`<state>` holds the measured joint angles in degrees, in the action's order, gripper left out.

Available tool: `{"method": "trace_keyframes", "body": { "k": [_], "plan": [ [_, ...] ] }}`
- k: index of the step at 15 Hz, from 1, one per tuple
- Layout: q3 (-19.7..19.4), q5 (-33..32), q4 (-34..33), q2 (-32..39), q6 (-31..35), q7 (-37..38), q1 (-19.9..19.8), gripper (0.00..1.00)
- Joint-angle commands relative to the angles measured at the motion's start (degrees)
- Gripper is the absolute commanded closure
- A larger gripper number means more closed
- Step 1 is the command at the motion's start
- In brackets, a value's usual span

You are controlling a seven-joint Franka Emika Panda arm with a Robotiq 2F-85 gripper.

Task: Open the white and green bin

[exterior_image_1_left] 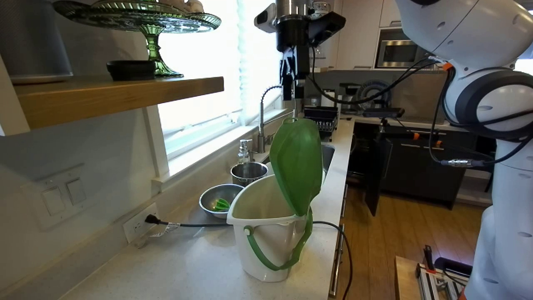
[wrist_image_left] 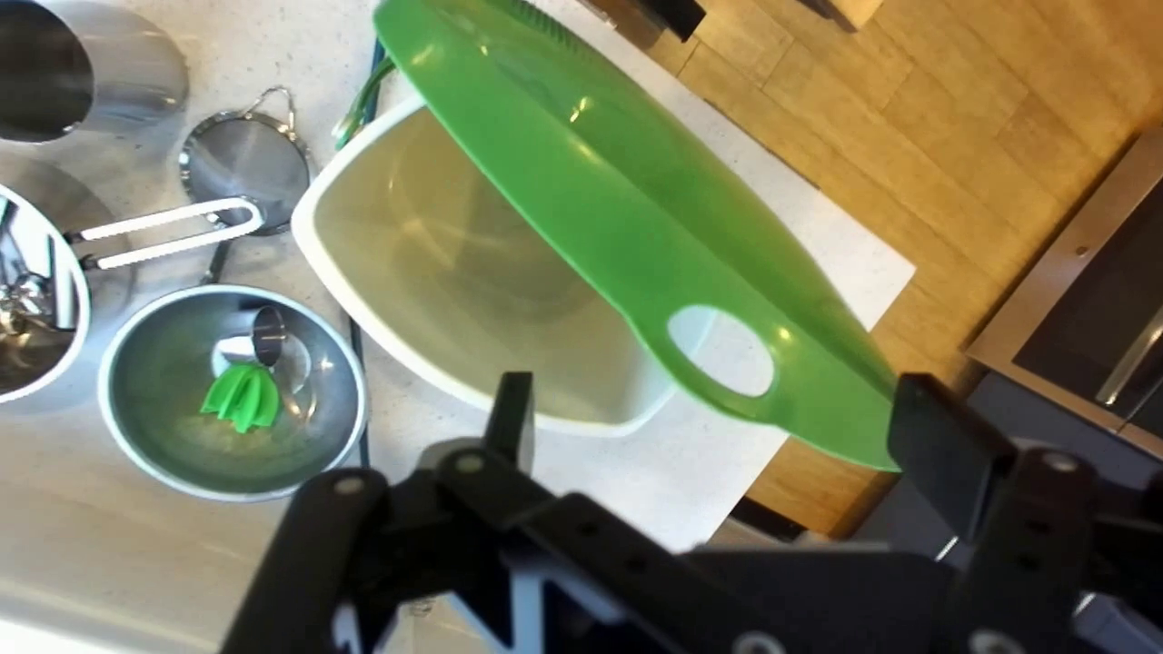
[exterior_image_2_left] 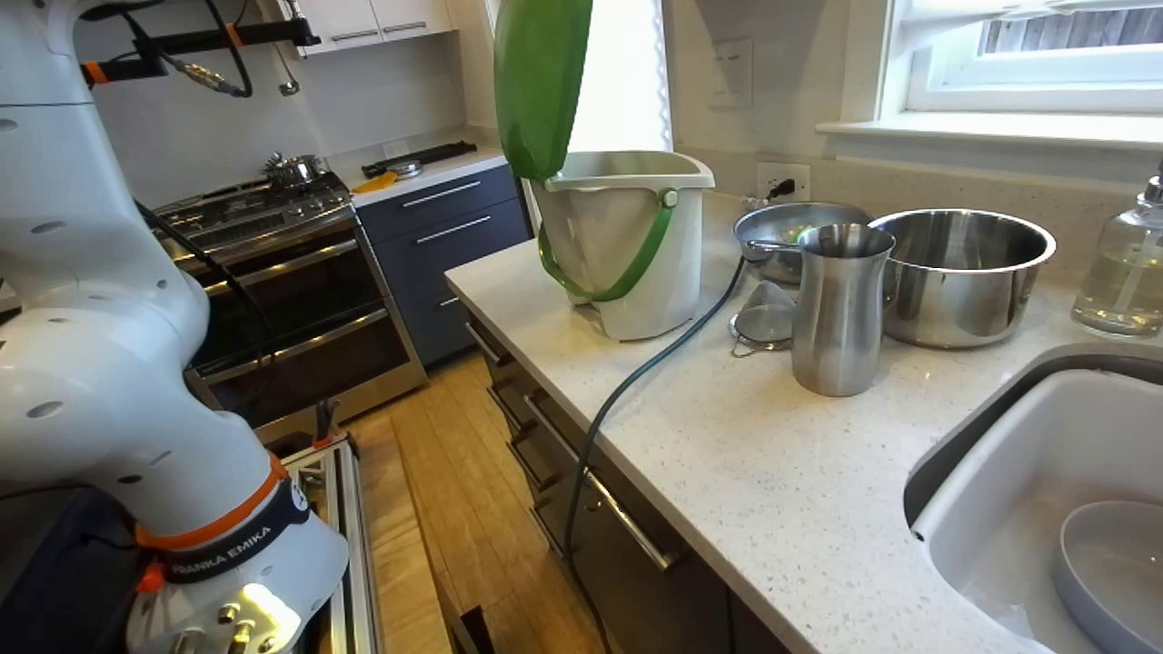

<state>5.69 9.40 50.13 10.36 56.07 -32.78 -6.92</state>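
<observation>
Jaws wide apart — white and green bin (exterior_image_1_left: pixel 268 235) below, lid (exterior_image_1_left: pixel 296 162) up.

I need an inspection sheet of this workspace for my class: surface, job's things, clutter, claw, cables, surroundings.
Surface: pale speckled counter with a sink set into it.
Job's things: bin upright, green lid raised, inside visible.
Clutter: bowl with a green piece inside, pot, cup, strainer, soap bottle.
Claw: open, clear of the lid; nothing seen in its grasp.
Cables: a cord runs from the outlet past the bin and over the counter's edge.
Surroundings: window, shelf, double oven.
</observation>
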Motion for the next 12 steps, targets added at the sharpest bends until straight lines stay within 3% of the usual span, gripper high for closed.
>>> {"method": "trace_keyframes", "body": {
  "k": [1,6,12],
  "plan": [
    [0.23,-2.88,-2.6,-0.29,2.84,6.29,1.96,0.0],
    [0.92,-5.71,-3.61,-2.94,6.05,12.99,4.74,0.0],
    [1.43,-12.36,-0.97,-7.58,6.44,15.72,7.25,0.0]
  ]
}}
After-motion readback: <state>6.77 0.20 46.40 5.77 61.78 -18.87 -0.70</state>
